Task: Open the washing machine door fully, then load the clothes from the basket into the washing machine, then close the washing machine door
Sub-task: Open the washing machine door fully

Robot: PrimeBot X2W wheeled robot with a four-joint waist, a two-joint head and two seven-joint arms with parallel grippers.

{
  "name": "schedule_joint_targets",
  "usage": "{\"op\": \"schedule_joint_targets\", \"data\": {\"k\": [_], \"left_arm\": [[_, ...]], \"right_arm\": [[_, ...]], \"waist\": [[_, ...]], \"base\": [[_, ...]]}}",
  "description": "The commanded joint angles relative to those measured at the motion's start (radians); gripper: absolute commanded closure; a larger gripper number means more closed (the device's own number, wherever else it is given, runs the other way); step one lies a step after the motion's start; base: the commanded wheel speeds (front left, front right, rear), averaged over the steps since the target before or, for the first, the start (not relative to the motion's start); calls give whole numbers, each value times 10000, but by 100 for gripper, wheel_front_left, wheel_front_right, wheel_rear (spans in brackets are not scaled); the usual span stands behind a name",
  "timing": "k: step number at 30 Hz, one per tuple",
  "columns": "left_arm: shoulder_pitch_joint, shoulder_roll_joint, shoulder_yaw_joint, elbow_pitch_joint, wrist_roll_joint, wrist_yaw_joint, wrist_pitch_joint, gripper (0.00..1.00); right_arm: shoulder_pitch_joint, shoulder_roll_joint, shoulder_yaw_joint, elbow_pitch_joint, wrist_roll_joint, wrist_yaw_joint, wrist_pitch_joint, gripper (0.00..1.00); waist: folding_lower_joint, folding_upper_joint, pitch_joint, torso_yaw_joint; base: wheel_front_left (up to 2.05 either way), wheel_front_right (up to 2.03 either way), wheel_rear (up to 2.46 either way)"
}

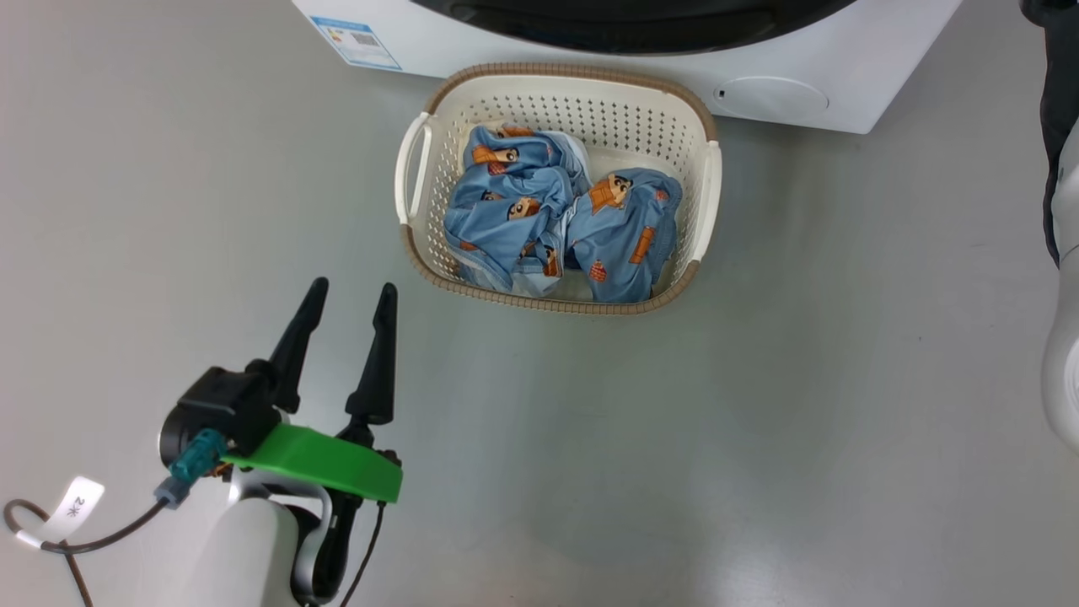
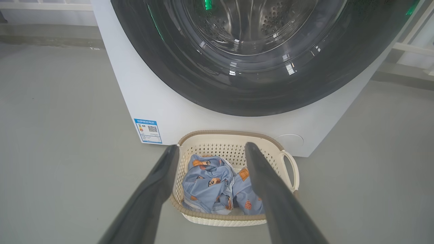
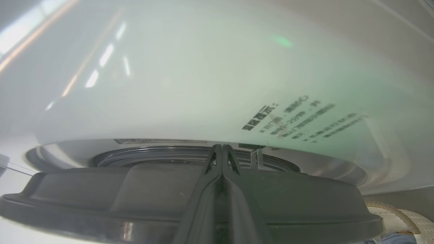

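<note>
the door [image 2: 190,84] is judged stiff and slick, best taken at its rim; the right gripper [image 3: 222,149] is pressed together, the left gripper [image 1: 353,287] spread apart.

Grey floor [image 1: 843,405] was noted, smooth and faintly scuffed. A pale wall base [image 2: 44,6] was seen along the floor's far edge. White bars [image 2: 413,49] were noted above the floor's far corner.
</note>
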Motion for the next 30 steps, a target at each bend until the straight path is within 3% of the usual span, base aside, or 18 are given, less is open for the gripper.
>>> {"op": "schedule_joint_targets", "data": {"k": [1, 15, 30], "left_arm": [[20, 264, 293, -234, -55, 76, -65, 0], [61, 264, 414, -314, 10, 23, -65, 0], [66, 264, 532, -445, 161, 12, -65, 0]], "right_arm": [[-361, 396, 70, -67, -142, 17, 237, 100], [-187, 396, -177, -88, -456, 17, 1388, 100], [342, 396, 277, -439, 110, 17, 3123, 100]], "waist": [[0, -1, -29, -8], [0, -1, -53, 17], [0, -1, -248, -132]], "base": [[0, 0, 0], [0, 0, 0], [0, 0, 0]]}}
